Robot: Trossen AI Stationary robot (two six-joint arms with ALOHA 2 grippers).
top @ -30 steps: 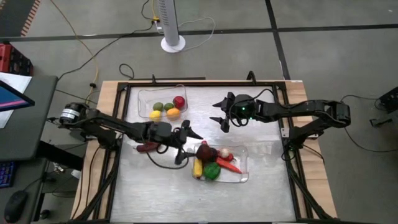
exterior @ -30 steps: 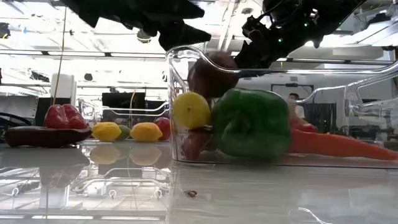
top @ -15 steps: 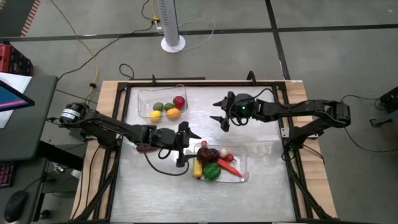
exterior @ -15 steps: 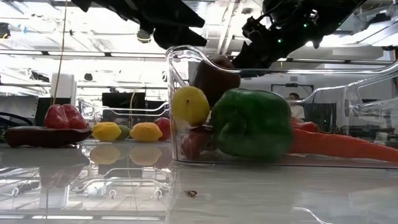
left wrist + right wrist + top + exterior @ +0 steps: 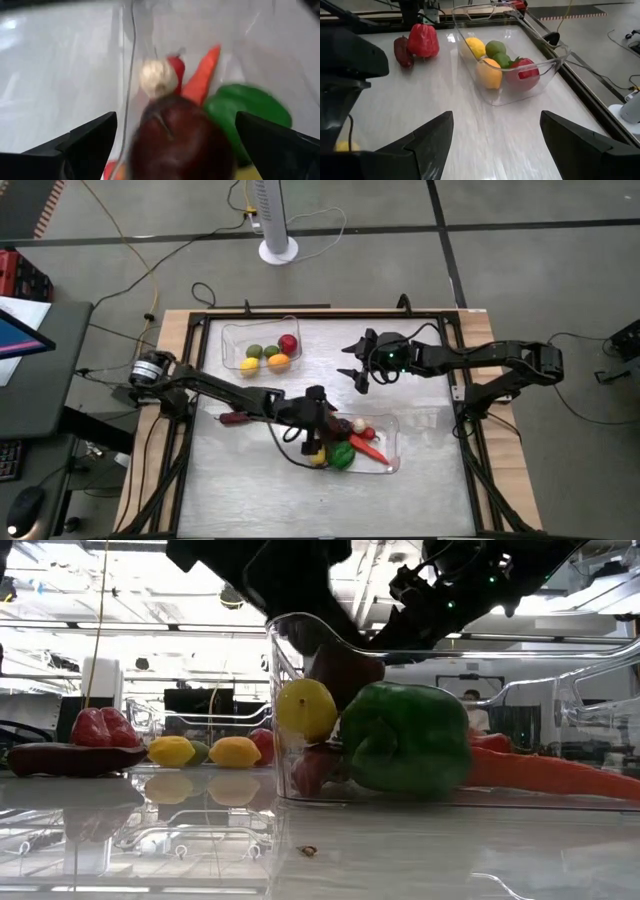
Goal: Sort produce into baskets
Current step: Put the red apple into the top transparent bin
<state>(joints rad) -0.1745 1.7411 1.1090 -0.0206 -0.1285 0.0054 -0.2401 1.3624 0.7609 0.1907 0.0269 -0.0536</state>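
The near clear tray (image 5: 390, 465) holds a dark red round piece (image 5: 182, 135), a green pepper (image 5: 405, 735), a yellow piece (image 5: 305, 710), a carrot (image 5: 200, 75) and a white bulb (image 5: 157, 77). My left gripper (image 5: 325, 425) is open over this tray's left end. In the left wrist view its fingers stand on either side of the dark red piece, apart from it. The far clear tray (image 5: 232, 332) holds yellow, green, orange and red pieces. My right gripper (image 5: 352, 360) is open and empty above the table between the trays.
A red pepper (image 5: 100, 727) and a dark purple long piece (image 5: 60, 758) lie on the table left of the near tray, also in the right wrist view (image 5: 422, 40). A dark frame (image 5: 200, 330) runs round the table. Bare tabletop lies at the near left.
My left gripper has gone toward the table's right edge, from beside the near tray to over its left end, and has come lower there. It stays open. My right arm has kept still.
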